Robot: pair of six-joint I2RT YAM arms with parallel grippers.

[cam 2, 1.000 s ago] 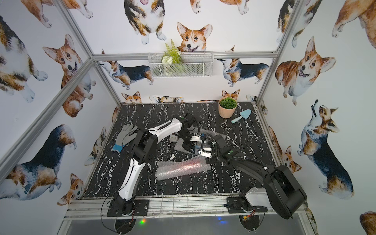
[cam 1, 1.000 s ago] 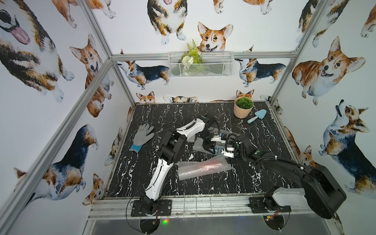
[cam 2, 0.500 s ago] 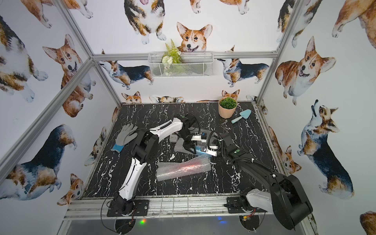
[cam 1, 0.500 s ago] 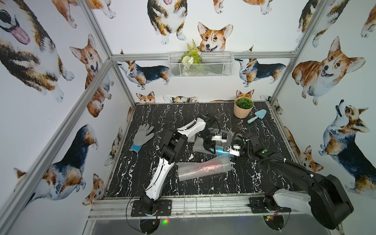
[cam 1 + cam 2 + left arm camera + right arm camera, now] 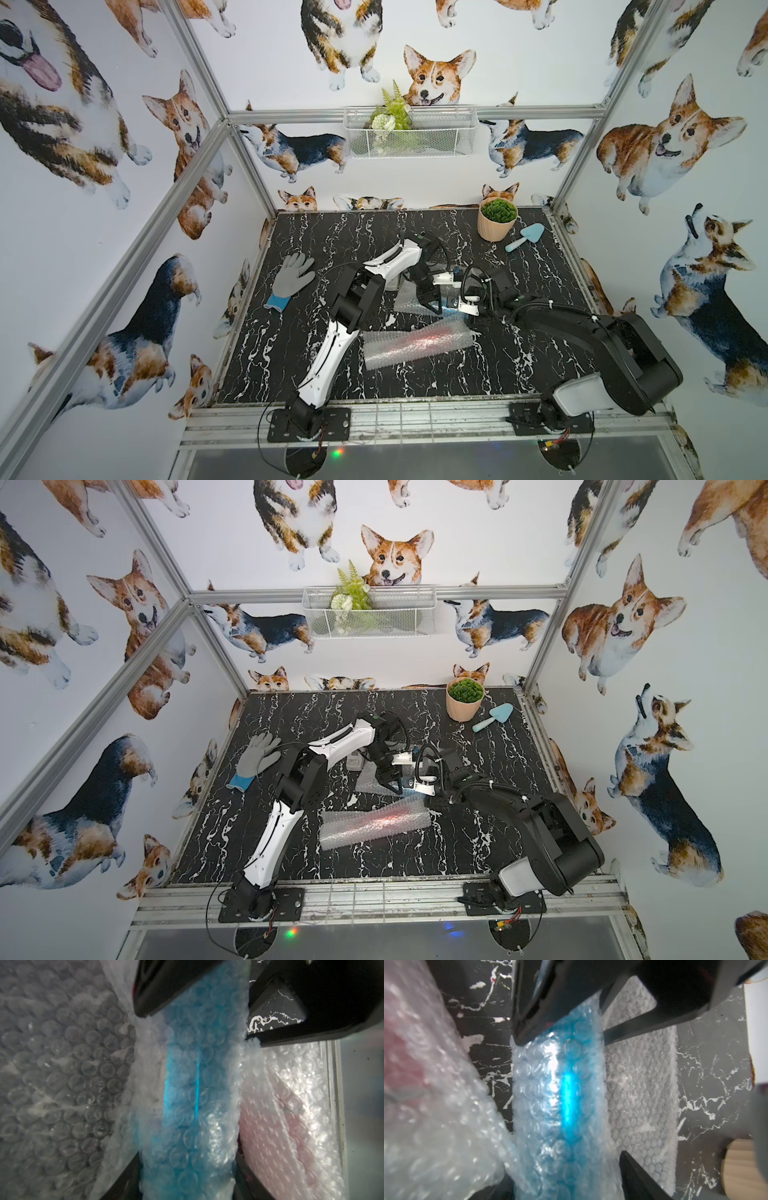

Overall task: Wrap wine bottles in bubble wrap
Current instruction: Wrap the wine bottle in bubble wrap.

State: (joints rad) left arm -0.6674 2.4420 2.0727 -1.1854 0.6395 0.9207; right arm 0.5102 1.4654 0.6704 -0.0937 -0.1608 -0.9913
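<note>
The left hand [image 5: 435, 302] is clenched on the blue wine bottle [image 5: 182, 1088], which is rolled in bubble wrap [image 5: 62, 1064] near the middle of the desk [image 5: 519, 365], the loose part of the sheet spread beside it. The right hand [image 5: 461, 303] straddles the same roll from the opposite end; I cannot tell whether it presses. The red-pink bottle [image 5: 419, 338], rolled in a second sheet [image 5: 382, 353], lies nearer the front edge.

Two bottles [image 5: 566, 1095], two sheets [image 5: 382, 353] (bubble wrap)
</note>
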